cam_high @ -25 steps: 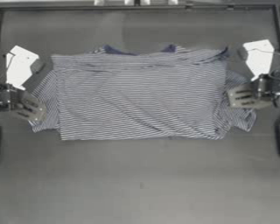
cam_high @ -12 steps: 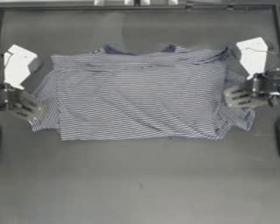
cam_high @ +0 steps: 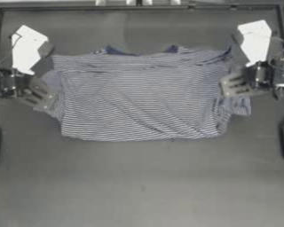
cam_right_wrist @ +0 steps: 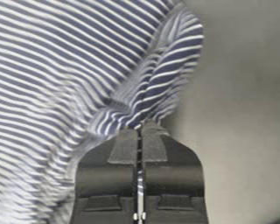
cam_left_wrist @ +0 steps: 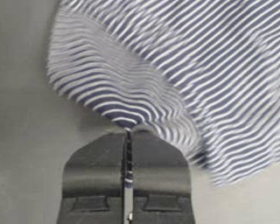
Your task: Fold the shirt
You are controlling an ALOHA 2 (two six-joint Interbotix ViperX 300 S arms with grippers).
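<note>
The left gripper (cam_high: 41,95) is seen at the shirt's (cam_high: 138,95) left sleeve, jaws pressed together on a pinch of striped cloth (cam_left_wrist: 127,120). The right gripper (cam_high: 232,84) is likewise clamped on the right sleeve's cloth (cam_right_wrist: 133,116). The shirt is spread flat across the upper middle of the dark table (cam_high: 138,186), collar toward the far edge.

I find no legible text, number, brand or sign in any view. The shirt (cam_high: 138,97) carries only navy-and-white stripes; I make out no print or readable label on it from above or from either wrist camera. White tags on the arms, beside the shirt's upper corners, look blank to me.
</note>
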